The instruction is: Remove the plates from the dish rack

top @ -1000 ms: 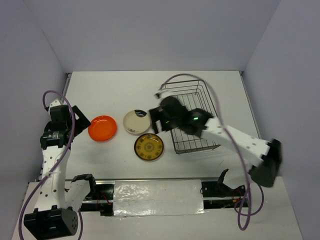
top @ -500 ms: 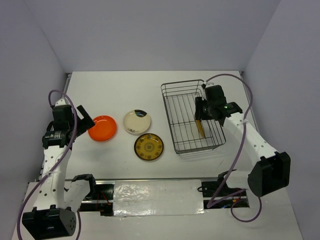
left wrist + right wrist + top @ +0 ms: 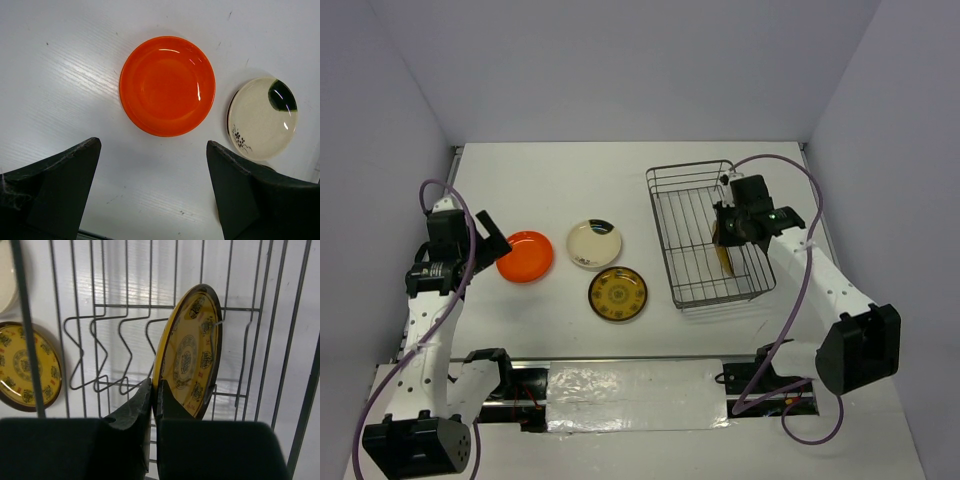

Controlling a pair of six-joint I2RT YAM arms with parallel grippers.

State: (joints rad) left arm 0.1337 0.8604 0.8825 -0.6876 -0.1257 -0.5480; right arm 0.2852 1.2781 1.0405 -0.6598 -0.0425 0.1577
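The wire dish rack (image 3: 665, 232) sits right of centre with one olive-yellow patterned plate (image 3: 724, 258) standing on edge inside it. My right gripper (image 3: 728, 234) is down in the rack, shut on that plate's near rim (image 3: 192, 350), one finger on each face. On the table lie an orange plate (image 3: 525, 256), a cream plate with a dark patch (image 3: 594, 244) and a second olive-yellow plate (image 3: 617, 294). My left gripper (image 3: 490, 243) hovers open just short of the orange plate (image 3: 167, 85), with nothing between its fingers (image 3: 60, 185).
The rack's upright wire dividers (image 3: 125, 335) stand left of the held plate. Through the bars show the yellow plate on the table (image 3: 27, 365) and the cream plate's edge (image 3: 5, 275). The cream plate (image 3: 262, 117) lies right of the orange one. Walls enclose the table.
My right arm swung from the table plates to the rack's right side and its jaws closed on the standing plate. The rack shifted slightly right. The left arm barely moved.
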